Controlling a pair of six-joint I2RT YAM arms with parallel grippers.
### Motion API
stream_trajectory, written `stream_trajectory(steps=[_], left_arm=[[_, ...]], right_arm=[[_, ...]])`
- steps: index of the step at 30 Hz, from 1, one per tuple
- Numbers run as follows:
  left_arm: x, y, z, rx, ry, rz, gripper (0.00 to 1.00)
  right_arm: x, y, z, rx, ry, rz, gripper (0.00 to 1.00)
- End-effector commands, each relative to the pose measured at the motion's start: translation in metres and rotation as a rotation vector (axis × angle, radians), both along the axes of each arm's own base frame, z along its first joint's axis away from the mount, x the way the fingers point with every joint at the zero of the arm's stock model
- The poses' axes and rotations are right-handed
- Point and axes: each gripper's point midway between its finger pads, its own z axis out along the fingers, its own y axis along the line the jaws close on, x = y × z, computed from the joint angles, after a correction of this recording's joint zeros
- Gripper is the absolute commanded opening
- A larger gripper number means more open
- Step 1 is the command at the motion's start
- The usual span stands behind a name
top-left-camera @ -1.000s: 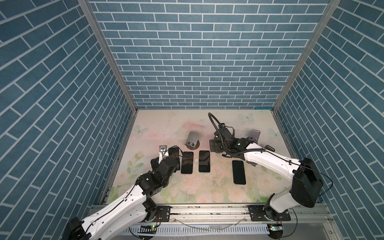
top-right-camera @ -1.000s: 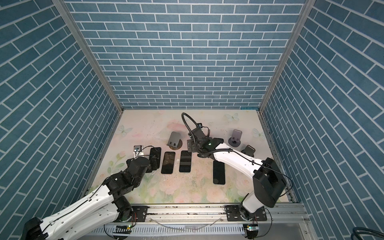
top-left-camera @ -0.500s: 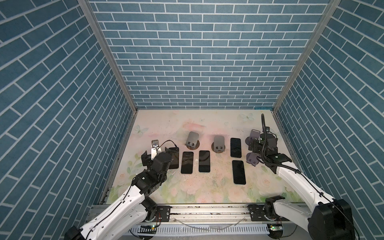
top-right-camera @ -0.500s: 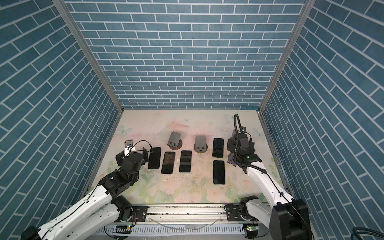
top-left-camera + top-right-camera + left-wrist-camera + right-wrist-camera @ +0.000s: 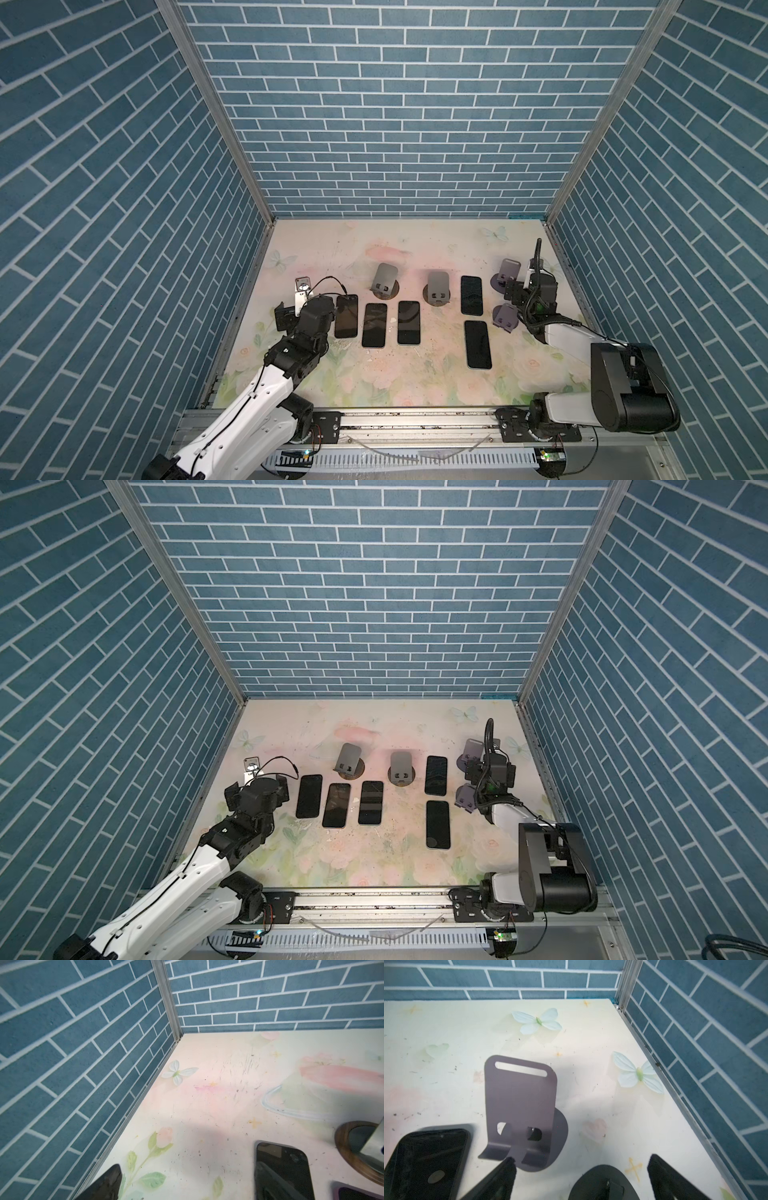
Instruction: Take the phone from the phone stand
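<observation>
No phone rests on a phone stand. Several black phones lie flat on the floral table (image 5: 415,245): three in a row at the left (image 5: 346,316) (image 5: 374,325) (image 5: 409,323) and two at the right (image 5: 471,295) (image 5: 478,345). Two grey stands (image 5: 384,279) (image 5: 438,286) and two purple stands (image 5: 508,272) (image 5: 505,318) stand empty. My left gripper (image 5: 307,309) is open beside the leftmost phone (image 5: 280,1167), holding nothing. My right gripper (image 5: 582,1167) is open in front of the far purple stand (image 5: 521,1105), empty, with a phone (image 5: 425,1157) off to one side.
Blue brick walls (image 5: 395,124) close in the table at the back and both sides. The metal side rail (image 5: 675,1088) runs close to my right gripper, and the left wall (image 5: 83,1084) is near my left one. A dark rounded shape (image 5: 602,1182) sits below the right fingers.
My right gripper has pulled back from the middle grey stand to the purple stands, uncovering a phone lying flat beside that stand. My left gripper has drawn off to the left of the leftmost phone.
</observation>
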Motion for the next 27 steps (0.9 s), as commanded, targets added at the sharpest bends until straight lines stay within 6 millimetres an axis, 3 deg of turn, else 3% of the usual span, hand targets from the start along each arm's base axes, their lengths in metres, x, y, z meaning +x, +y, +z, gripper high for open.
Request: stream_trajectory(steps=[1,10,16,21,27], left_arm=[[0.002,0.003,-0.006,-0.005,0.013,0.000,1.00],[0.013,0.009,-0.004,0.032,-0.025,-0.028,1.00],[0.030,0.010,0.007,0.115,-0.179,-0.059,1.00],[0.052,0.020,-0.015,0.046,-0.193,-0.062,1.00],[0.077,0.018,-0.035,0.070,-0.222,-0.083,1.00]], right_arm=[[0.006,0.000,0.011,-0.028,-0.141,0.037,0.99],[0.006,-0.003,-0.010,0.020,-0.144,0.054,0.99],[0.010,-0.014,-0.011,0.034,-0.138,-0.001,0.99],[0.010,-0.014,-0.011,0.035,-0.135,-0.002,0.99],[0.010,-0.014,-0.012,0.035,-0.132,-0.002,0.99]])
